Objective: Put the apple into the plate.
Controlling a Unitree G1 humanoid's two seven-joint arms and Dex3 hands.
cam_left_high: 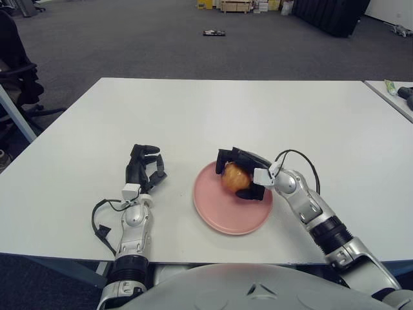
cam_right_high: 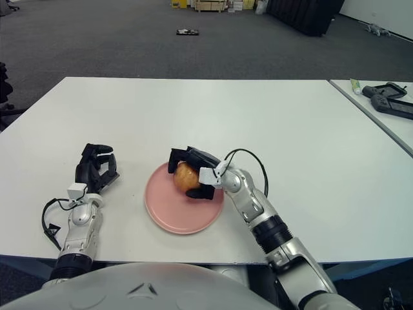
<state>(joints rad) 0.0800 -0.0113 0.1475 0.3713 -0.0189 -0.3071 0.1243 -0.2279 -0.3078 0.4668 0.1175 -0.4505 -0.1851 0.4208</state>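
Apple over plate, not released yet.
Right hand [cam_left_high: 242, 175] grips the apple [cam_left_high: 233, 176] low over the pink plate [cam_left_high: 222, 213]; contact unclear. Left hand [cam_left_high: 143, 169] idle on bench [cam_left_high: 193, 110], fingers curled, empty.

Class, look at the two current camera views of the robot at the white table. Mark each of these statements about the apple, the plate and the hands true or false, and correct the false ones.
1. The right hand is closed around the apple. True.
2. The apple is over the far right part of the pink plate. False: it is over about the middle.
3. The left hand is holding the plate's rim. False: it shows well to the left of the plate, apart from it, and grips nothing.
4. The plate is blue. False: it is pink.
5. A black cable loops above the right wrist. True.
6. The apple lies on the bare table beside the plate. False: it is in the right hand's grasp, over the plate.
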